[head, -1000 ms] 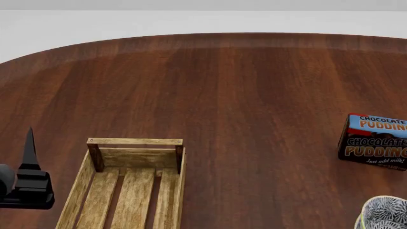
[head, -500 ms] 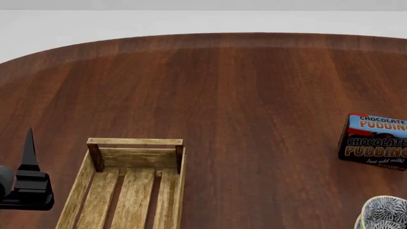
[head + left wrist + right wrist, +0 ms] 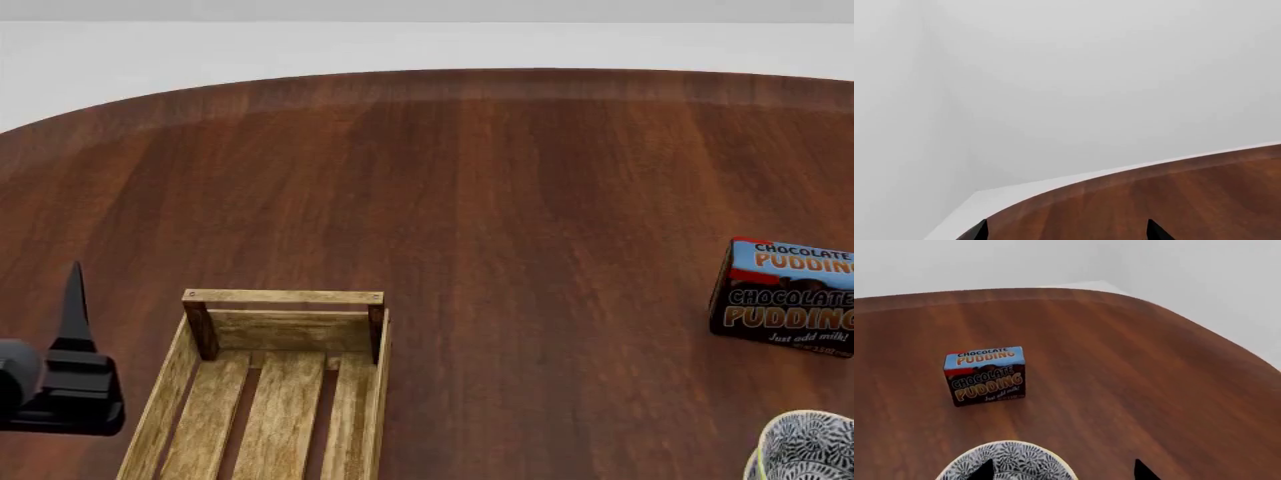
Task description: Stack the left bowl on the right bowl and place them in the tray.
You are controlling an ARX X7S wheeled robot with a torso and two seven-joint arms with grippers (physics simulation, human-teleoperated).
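Left tool [image 3: 74,300] hangs just left of the tray [image 3: 200,400], holding nothing; wrist view shows its tips apart, so released. Right tool [image 3: 1061,472]: tips apart above a patterned bowl [image 3: 1009,462], not closed on it. That bowl sits at the near right edge of the surface [image 3: 507,200]; the other bowl is not in view.

Judgement: find the left bowl first, take it by the rim, keep it level.

Tray's long axis runs near-to-far, far end bar [image 3: 283,298] toward the surface's middle. Pudding box [image 3: 785,298] stands far of the bowl.
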